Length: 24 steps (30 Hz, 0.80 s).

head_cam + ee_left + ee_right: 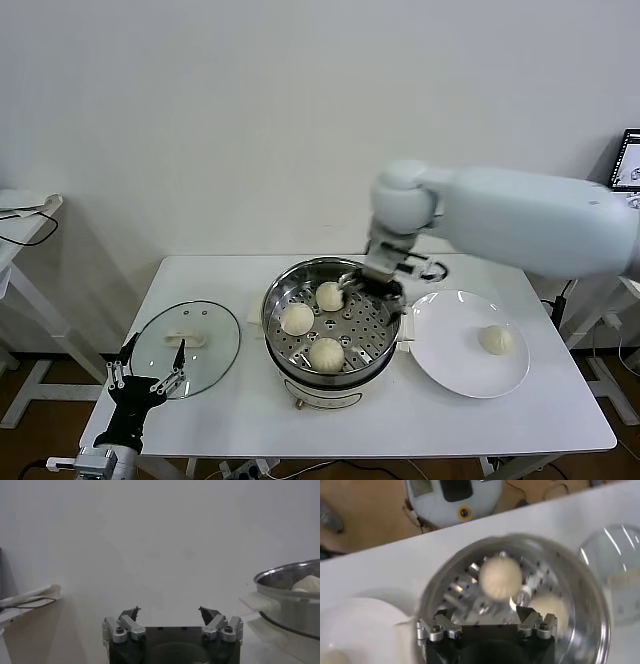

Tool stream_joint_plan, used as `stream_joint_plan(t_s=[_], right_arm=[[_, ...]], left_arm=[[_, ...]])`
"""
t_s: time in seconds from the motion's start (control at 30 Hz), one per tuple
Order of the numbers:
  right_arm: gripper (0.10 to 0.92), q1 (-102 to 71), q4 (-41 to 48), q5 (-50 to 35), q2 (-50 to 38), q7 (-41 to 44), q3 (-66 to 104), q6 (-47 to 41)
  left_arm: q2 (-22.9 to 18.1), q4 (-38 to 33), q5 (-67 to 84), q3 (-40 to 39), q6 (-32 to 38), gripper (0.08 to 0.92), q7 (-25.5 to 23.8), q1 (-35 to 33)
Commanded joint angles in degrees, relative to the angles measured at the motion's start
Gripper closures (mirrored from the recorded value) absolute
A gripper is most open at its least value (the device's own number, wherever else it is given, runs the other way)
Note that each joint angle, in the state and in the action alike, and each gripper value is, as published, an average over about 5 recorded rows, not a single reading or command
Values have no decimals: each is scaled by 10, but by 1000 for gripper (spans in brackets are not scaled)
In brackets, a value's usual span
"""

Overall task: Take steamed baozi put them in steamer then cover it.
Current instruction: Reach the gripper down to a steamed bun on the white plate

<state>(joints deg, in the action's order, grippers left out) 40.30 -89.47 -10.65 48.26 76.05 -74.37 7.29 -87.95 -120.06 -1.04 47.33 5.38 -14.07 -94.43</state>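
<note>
Here, a white table (450,420) carries the steamer (330,385) at its middle, with three buns on the holed tray: one far (330,295), one left (297,319), one near (326,353). A fourth bun (496,340) sits on the white plate (440,350) to the right. The glass lid (215,350) lies left of the pot. The right gripper (366,284) hangs over the pot's far right rim, fingers apart (holding nothing). The left gripper (150,372), also spread wide, waits at the near left by the lid.

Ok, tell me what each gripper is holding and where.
Nothing: the right gripper is open over the steamer, and the left gripper is open near the glass lid.
</note>
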Motion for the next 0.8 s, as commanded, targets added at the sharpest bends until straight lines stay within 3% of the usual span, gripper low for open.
stream_joint_plan(t_s=[0.03,0.33,0.8], right_arm=[[203,-41,38,0,-188,20,29,-148],[203,-247,149,123,-223,6,200,-166],[203,-436,277,238,-141,-23,399,-145]], left_arm=[[3,-9,-3,-7,1,177,1,-5],[3,-9,-8,-19,2,177,3,-4],[3,-2,-11,-22,2,177,5,1]])
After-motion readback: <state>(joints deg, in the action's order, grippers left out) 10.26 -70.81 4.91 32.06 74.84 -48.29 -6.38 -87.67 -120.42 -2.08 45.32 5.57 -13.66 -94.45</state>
